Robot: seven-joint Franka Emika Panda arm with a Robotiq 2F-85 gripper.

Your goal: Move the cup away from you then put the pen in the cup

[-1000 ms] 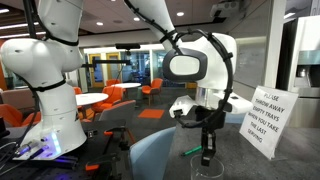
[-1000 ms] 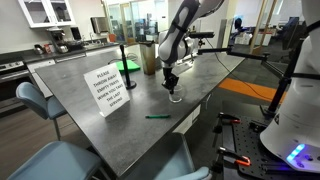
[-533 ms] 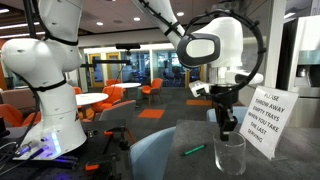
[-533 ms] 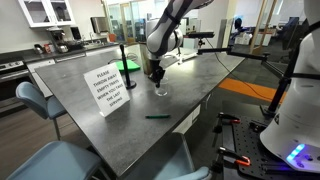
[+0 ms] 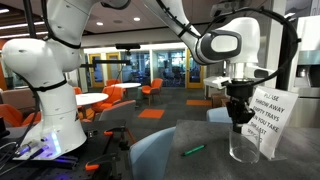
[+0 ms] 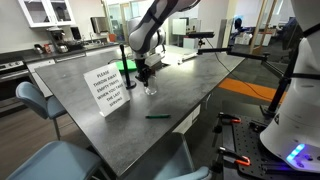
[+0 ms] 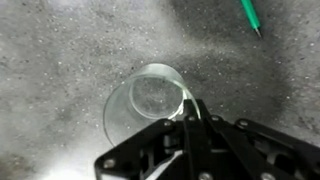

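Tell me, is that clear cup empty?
Empty: the wrist view looks into the cup, showing only its bottom; the pen lies outside.

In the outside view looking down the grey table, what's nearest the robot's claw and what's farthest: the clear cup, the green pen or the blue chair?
1. The cup, held at its rim by the gripper.
2. The pen, lying on the table toward the camera.
3. The blue chair, beyond the table's left edge.

Gripper vert., tight on cup rim
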